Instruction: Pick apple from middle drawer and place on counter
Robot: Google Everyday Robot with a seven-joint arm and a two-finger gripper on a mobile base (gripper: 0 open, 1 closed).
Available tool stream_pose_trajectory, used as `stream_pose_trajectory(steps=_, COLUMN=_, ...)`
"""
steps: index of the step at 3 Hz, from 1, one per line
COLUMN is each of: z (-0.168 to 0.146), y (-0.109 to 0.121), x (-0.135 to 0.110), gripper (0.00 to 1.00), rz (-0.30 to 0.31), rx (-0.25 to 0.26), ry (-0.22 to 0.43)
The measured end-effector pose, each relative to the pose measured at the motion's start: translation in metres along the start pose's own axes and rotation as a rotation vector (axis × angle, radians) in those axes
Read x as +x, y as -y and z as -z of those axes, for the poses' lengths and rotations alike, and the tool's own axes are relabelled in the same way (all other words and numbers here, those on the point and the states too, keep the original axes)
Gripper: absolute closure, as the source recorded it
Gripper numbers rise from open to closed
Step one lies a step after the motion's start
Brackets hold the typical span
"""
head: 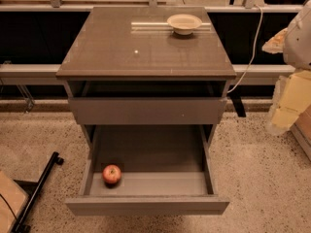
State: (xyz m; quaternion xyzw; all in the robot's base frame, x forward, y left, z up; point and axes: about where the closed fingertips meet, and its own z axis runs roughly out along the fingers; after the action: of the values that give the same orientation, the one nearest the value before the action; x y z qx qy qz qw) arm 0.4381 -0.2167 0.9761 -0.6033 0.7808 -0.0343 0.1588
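The small red apple (112, 174) lies in the front left corner of the middle drawer (155, 184), which is pulled wide open at the bottom of the cabinet. The counter (121, 42) is the glossy grey-brown top above it, with a tiny white speck near its middle. My gripper (284, 115) hangs at the right edge of the view, pale and blocky below the white arm joint (299, 38). It is well to the right of the cabinet, apart from the drawer and the apple, and holds nothing that I can see.
A cream bowl (184, 23) stands at the back right of the counter. The upper drawer front (146, 110) sits slightly out above the open drawer. A white cable (252, 47) hangs right of the cabinet. A black stand leg (39, 188) lies on the floor at the left.
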Motion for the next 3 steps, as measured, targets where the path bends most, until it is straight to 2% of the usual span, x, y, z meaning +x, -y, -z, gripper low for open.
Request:
stream_pose_trajectory(steps=1, z=0.0, y=0.0, x=0.0, gripper=0.0, rz=0.0, rx=0.0, ry=0.0)
stream_pose_trajectory(steps=2, z=-0.023, y=0.002, x=-0.018, gripper=0.0, rz=0.037, rx=0.002, ry=0.044)
stream_pose_trajectory(steps=3, z=-0.077, y=0.02, x=-0.059, gripper=0.0, rz=0.098, rx=0.005, ry=0.147)
